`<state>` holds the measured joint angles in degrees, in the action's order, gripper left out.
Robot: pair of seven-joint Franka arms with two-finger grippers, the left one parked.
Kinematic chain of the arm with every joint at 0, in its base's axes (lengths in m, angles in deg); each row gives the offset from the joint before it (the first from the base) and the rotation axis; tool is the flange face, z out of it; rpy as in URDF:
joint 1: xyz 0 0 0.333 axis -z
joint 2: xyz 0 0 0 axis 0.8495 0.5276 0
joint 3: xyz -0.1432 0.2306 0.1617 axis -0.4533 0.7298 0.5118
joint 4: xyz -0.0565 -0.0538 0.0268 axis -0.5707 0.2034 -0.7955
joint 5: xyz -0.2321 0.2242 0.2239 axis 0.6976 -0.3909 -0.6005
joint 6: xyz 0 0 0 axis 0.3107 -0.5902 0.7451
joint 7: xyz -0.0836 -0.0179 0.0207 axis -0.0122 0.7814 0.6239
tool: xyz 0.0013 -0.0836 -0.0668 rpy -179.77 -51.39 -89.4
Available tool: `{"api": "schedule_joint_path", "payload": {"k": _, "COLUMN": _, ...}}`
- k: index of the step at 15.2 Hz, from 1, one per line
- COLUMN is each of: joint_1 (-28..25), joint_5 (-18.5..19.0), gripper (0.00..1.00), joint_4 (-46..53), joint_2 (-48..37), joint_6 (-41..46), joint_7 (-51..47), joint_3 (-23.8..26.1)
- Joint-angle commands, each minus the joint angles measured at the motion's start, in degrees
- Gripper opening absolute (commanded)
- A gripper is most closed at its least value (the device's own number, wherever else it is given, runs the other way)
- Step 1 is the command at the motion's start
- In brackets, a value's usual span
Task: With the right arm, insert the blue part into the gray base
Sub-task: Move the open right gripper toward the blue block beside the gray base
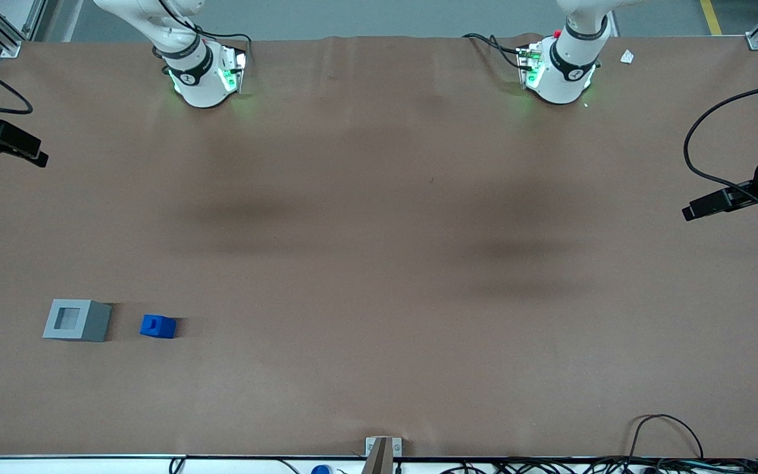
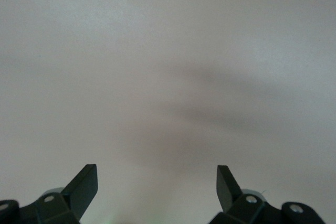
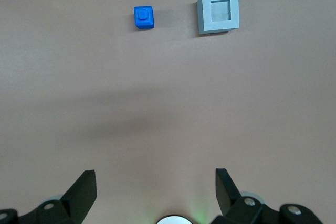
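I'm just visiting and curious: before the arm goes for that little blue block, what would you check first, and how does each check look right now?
1. Gripper open and holding nothing: ok; it hangs high above the brown table, well apart from both blocks.
2. Blue part free to be grasped, nothing touching it: ok.
3. Blue part upright, stepped top upward: ok in the right wrist view.
4. Gray base recess facing up and holding nothing: ok.
5. Gap between blue part and gray base: ok, they stand side by side, apart.
6. Blue part's fit in the recess: cannot tell.
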<state>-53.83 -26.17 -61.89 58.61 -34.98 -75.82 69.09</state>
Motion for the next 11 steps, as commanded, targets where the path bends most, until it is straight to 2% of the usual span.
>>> {"api": "schedule_joint_path", "payload": {"k": 1, "joint_1": 0.7, "joint_5": 0.1, "gripper": 1.0, "joint_4": -0.5, "joint_2": -0.7, "joint_6": 0.2, "joint_7": 0.7, "joint_3": 0.4}}
{"api": "schedule_joint_path", "payload": {"k": 11, "joint_1": 1.3, "joint_5": -0.8, "gripper": 1.0, "joint_4": -0.5, "joint_2": 2.3, "joint_6": -2.3, "joint_7": 0.4, "joint_3": 0.3}}
